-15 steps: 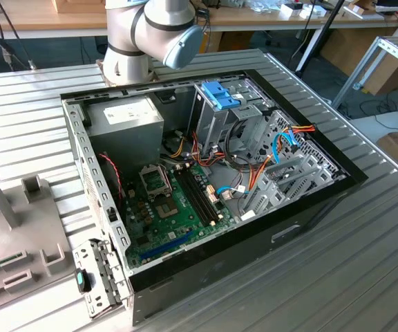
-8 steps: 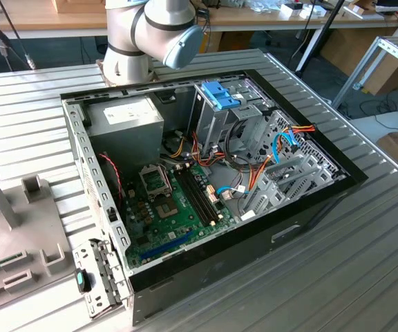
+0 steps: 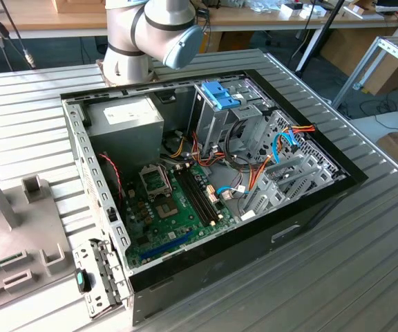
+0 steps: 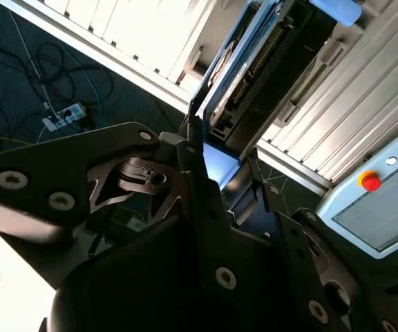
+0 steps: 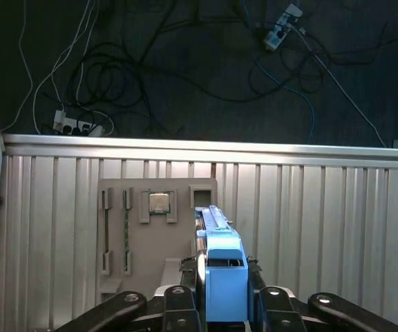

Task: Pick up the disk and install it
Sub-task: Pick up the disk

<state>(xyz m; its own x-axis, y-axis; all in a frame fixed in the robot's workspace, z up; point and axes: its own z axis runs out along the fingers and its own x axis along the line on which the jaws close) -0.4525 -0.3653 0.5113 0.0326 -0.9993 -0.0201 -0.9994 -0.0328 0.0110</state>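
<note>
Jaws: closed on the disk [image 5: 224, 273], clamping its blue end.
Disk: held edge-on, its long axis pointing straight out from the jaws.

A: Table [image 3: 365, 277]: ribbed bare metal, matt silver. Computer case [image 3: 220, 266]: smooth black painted shell, with a dull grey steel frame inside.
B: Noted. Disk [image 5: 223, 266]: bright blue plastic rail, smooth, slight sheen. Gripper [image 5: 224, 294]: matt black metal links, shiny bolt heads. Fixture plate [image 5: 178, 242]: beige, matt, looks plastic.
</note>
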